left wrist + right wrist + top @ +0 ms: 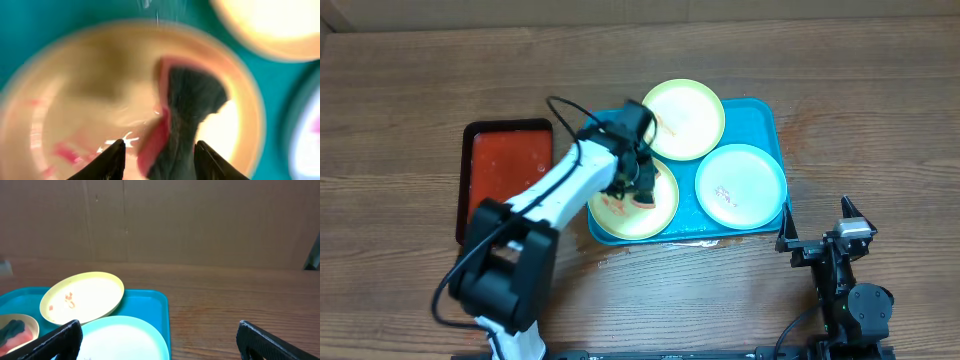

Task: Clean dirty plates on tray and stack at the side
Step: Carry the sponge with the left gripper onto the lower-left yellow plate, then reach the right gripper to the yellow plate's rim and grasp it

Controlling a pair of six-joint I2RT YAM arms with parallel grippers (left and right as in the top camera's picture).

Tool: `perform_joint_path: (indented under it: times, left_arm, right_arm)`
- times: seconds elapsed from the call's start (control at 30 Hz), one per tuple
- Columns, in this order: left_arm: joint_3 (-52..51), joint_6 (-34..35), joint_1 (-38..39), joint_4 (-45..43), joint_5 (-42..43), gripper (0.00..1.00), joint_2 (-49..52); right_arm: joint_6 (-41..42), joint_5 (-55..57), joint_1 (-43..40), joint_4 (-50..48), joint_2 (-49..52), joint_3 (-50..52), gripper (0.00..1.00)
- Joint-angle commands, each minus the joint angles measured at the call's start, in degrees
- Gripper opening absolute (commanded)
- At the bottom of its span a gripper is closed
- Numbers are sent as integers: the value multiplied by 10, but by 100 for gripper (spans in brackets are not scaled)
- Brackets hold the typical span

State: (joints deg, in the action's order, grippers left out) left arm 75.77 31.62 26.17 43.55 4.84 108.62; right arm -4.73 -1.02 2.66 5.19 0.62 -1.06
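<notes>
Three plates lie on the cyan tray [767, 112]: a yellow-rimmed plate [685, 118] with small red marks at the back, a mint plate [740, 185] at the right, and a smeared yellow plate [665, 212] at the front left. My left gripper [638, 190] hangs low over that smeared plate [90, 85]. Its jaws are open around a red and dark grey sponge [192, 100] that rests on the plate, with a gap showing beside the left finger. My right gripper [817, 228] stands open off the tray's right front corner, holding nothing.
A red, black-rimmed tray [505, 165] lies left of the cyan tray. Bare wooden table surrounds both. In the right wrist view the mint plate [120, 340] and the back yellow plate [82, 297] lie ahead to the left, with a cardboard wall behind.
</notes>
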Motion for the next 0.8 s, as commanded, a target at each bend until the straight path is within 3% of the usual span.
perform_joint_path:
  times: [0.0,0.07,0.17,0.23,0.4,0.5,0.57,0.67,0.77]
  left_arm:
    - [65,0,-34,18,-8,48,-79]
    - [73,1,-51,21,-8,56,-103]
    - [73,1,-74,21,-8,88,-128]
    - [73,1,-86,19,-8,98,-135]
    - [73,1,-102,19,-8,100,-134]
    - [73,1,-101,19,-8,100,-134]
    - [73,1,-101,17,-9,100,-134]
    - [73,1,-101,10,-24,100,-134]
    - [73,1,-101,3,-48,100,-134]
  right_arm:
    - [-2,8,-1,-3,-5,6,100]
    - [-2,8,-1,-3,-5,6,100]
    - [-2,18,-1,-24,-5,6,100]
    - [27,-24,-1,-66,-5,6,100]
    - [143,-207,0,-218,-5,6,100]
    - [153,-256,0,-395,-5,4,100]
    - [155,-261,0,-455,-4,-20,100]
    - [130,-242,-2,-387,10,-106,100]
    - [67,-216,-2,-195,75,-241,100]
